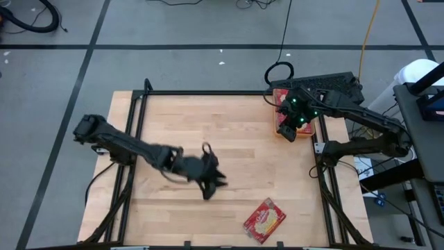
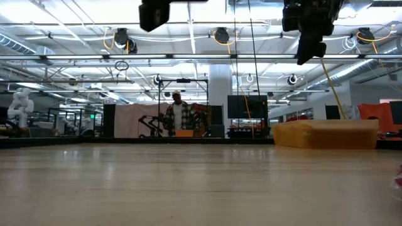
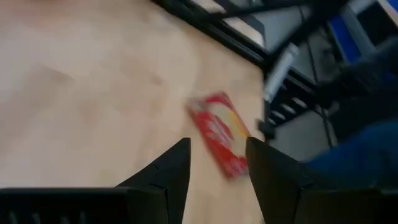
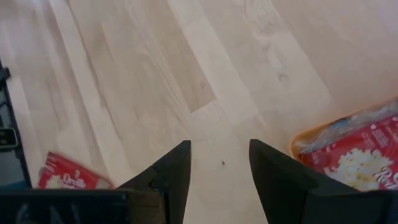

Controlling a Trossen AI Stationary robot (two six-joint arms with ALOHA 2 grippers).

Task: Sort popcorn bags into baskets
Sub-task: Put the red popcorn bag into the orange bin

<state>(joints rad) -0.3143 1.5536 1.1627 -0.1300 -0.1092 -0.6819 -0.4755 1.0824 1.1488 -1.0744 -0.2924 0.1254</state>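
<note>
Left gripper [image 1: 211, 182] open, empty; flat red popcorn packet [image 1: 264, 220] lies ahead of it on table. Centre fingers over packet before descending. Right gripper [image 1: 290, 125] open, empty, above translucent orange basket [image 4: 311, 133].

We find almost nothing legible on this table. The loose popcorn bag [image 1: 264, 220] near the table's front edge carries a white script logo on its red face, too small for us to read from above and blurred in the left wrist view. In the right wrist view we make out only white script on the same bag, cut off by the frame, and no readable wording on the bags in the orange basket [image 4: 323, 134].
</note>
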